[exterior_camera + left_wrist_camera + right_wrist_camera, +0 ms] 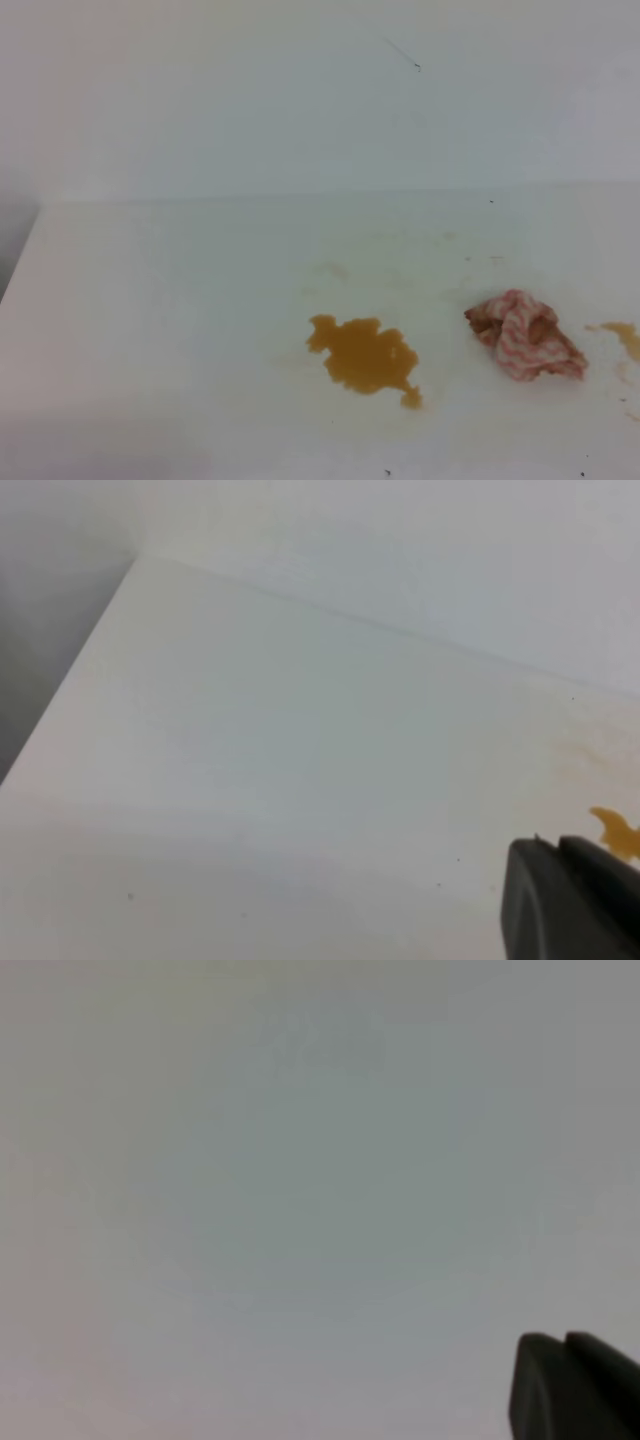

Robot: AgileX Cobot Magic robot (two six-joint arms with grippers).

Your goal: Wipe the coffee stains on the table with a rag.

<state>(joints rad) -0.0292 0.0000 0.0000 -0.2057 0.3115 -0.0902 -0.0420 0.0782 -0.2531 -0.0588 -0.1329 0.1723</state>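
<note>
Spreading wide, the smooth white table (180, 330) carries a lobed amber coffee stain (365, 355) at centre, a crumpled pink-striped rag (525, 335) well right, then a smaller blotch (625, 337). Right gripper (575, 1385) closed; left gripper (570, 900) perhaps likewise, unclear.

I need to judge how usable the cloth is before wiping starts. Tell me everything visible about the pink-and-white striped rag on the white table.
The small pink-and-white striped cloth rag lies crumpled in a loose heap on the plain white table, folds bunched rather than spread flat. Orange-brown patches mark its upper left part. It looks soft and thin. It sits between the large amber-brown coffee stain and a smaller stain near the right edge, touching neither. No gripper touches it; only the exterior high view shows it.
</note>
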